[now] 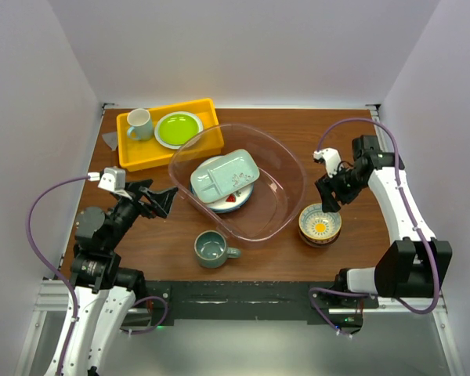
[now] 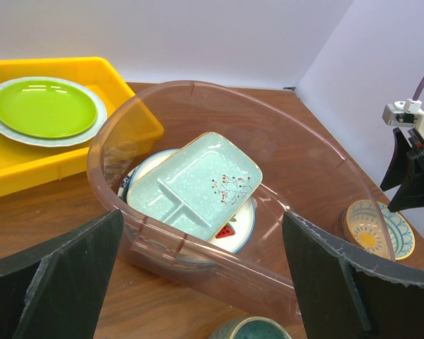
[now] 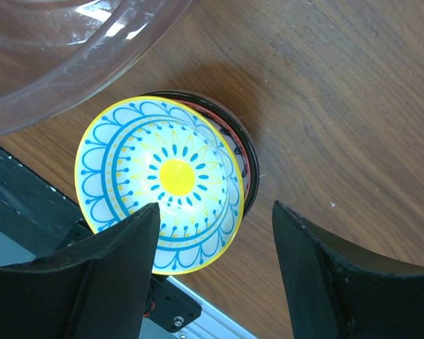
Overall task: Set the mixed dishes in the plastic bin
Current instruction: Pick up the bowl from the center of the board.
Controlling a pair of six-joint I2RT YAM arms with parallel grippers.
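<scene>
Toward the desk's front right, yellow-inside bowl (image 3: pixel 162 176) nested in reddish-brown bowl (image 3: pixel 246 159), just beside the plastic bin (image 1: pixel 290 168); above the stack, right pincer (image 3: pixel 215 212), fingers apart, clamping nothing; inside the bin, pale-green tray (image 1: pixel 223 174) atop fruit-marked plates (image 1: pixel 233 200); grey-green mug (image 1: pixel 211 248) outside, near the front edge; left pincer (image 1: pixel 160 200) spread wide, empty, near the left edge.

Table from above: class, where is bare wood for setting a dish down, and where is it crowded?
Bare: back right, between bin and right arm; front, between mug and bowls. Crowded: back left, where yellow tray and bin sit close.
</scene>
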